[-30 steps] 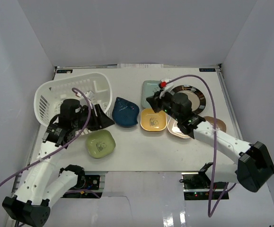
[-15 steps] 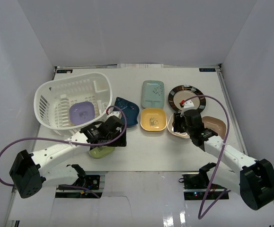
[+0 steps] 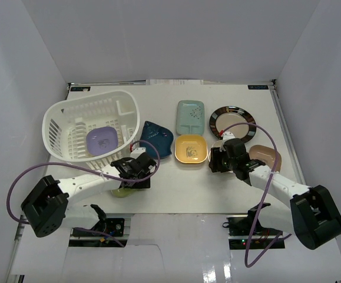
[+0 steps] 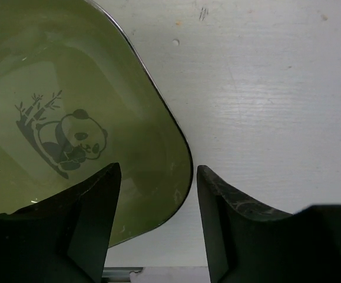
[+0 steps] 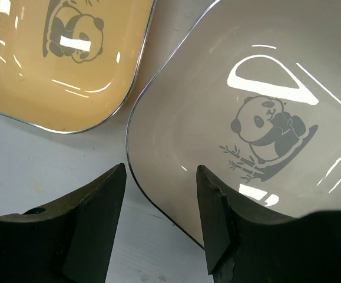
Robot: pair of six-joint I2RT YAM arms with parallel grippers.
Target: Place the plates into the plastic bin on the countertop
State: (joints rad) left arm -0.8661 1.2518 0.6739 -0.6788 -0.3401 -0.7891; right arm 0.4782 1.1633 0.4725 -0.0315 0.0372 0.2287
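Note:
The white plastic bin stands at the back left of the countertop with a purple plate inside. My left gripper is open low over a green panda plate; one finger is above the plate, the other above the table, and the plate's rim runs between them. My right gripper is open the same way astride the rim of a beige panda plate, beside a yellow-orange plate. In the top view the left gripper and the right gripper sit near the front.
A dark blue leaf plate, a pale teal rectangular plate, a round black-rimmed plate and a brown plate lie on the table. White walls close in the sides and back. Purple cables loop beside both arms.
My left arm has left the bin and come down to the green plate; the purple plate now shows inside the bin. My right arm has dropped from above the yellow plate to the beige one.

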